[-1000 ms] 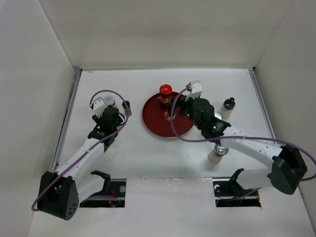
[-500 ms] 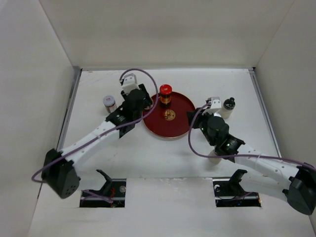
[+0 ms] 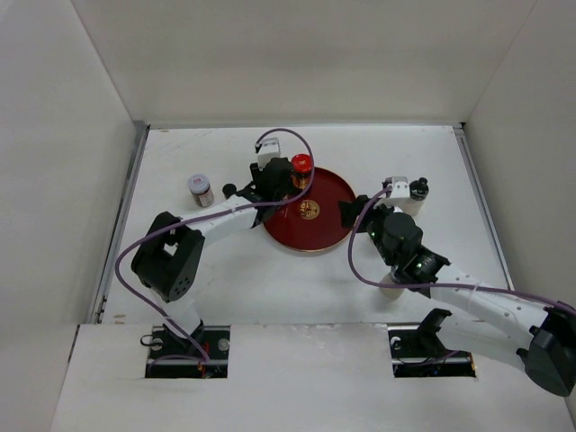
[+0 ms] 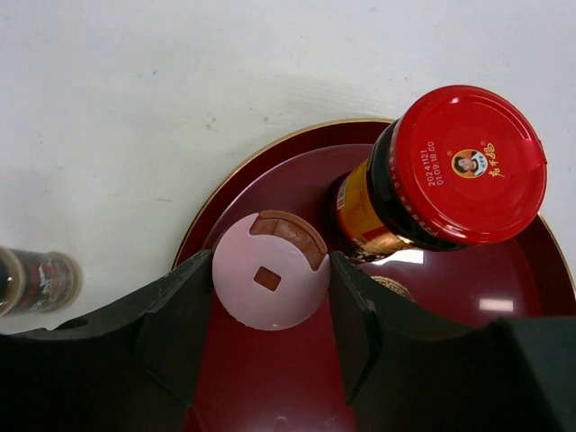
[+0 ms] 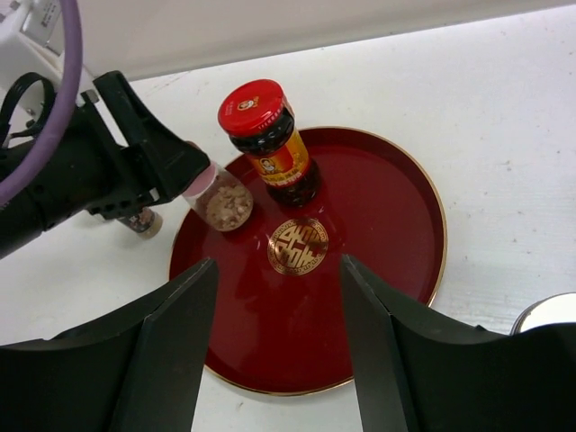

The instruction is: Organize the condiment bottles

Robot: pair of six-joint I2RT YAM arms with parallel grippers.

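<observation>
Left wrist view: the left gripper has its jaws closed against the sides of the pink-capped jar, over the left part of the red tray. Whether the jar's base touches the tray I cannot tell. Just beside it on the tray stands the red-capped jar. Its lid bears a small portrait badge and a stamp reading roughly "2024 1121"; its side label is too oblique to read. The right gripper hangs over the tray's right side with jaws wide apart and empty, the gold emblem showing between its fingers. Left of the tray, a dark shaker is cut by the frame edge. Right of the tray, a silver cap shows only in part.
</observation>
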